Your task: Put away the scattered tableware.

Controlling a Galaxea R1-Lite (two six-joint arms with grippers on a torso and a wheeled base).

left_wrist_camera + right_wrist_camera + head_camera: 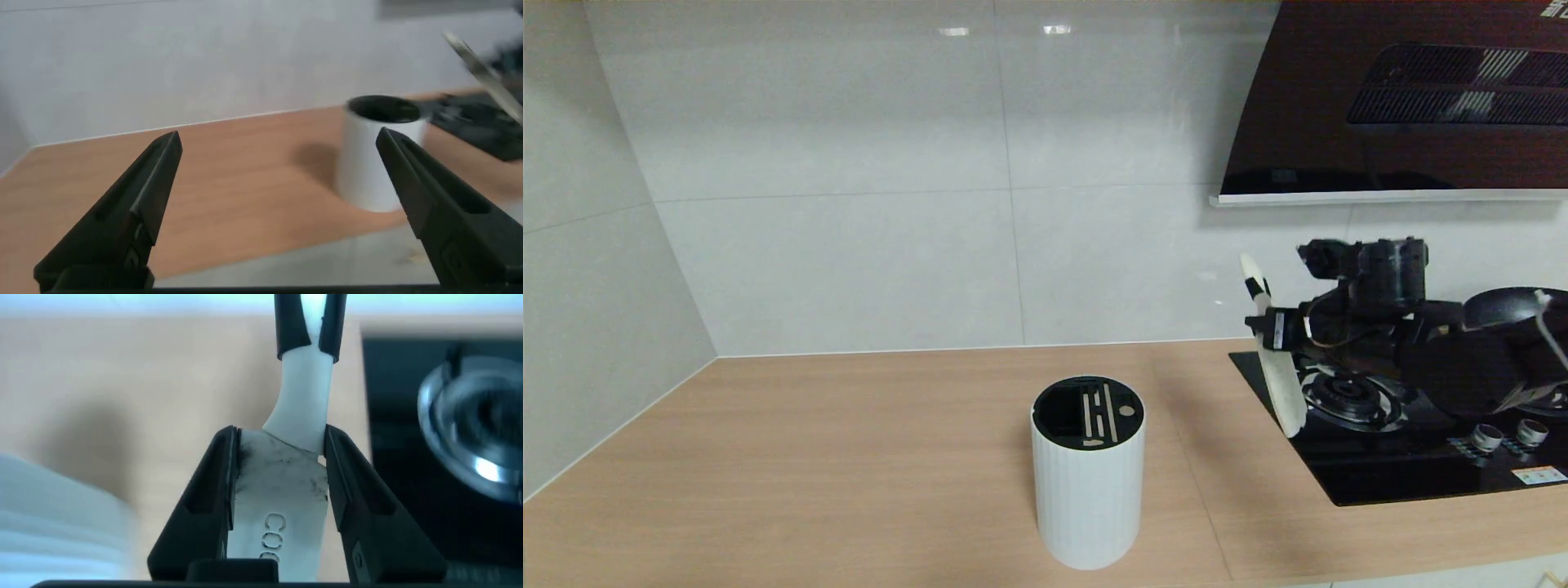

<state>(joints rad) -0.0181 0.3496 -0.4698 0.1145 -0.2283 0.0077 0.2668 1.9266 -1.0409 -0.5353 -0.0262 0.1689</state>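
We see a wooden kitchen bench (849,457) against a white tiled wall, with a black gas hob (1388,457) set into its right end and a dark range hood (1388,106) on the wall above it. A white ribbed utensil holder (1088,490) with a black slotted top stands upright near the bench's front edge, about midway along. The right gripper (1270,327) hangs in the air over the hob's left edge, by the left burner (1347,400). Its two fingers (208,506) pinch a white knife (1284,392) across the flat of the blade. The knife is clear of the bench and steeply tilted, with its broad rounded end pointing down and its narrow black-banded handle up. It is well apart from the holder, to the holder's right. From the left wrist we see the left gripper (279,139) off the bench's front edge, its fingers spread wide with nothing between them, and the holder standing beyond them
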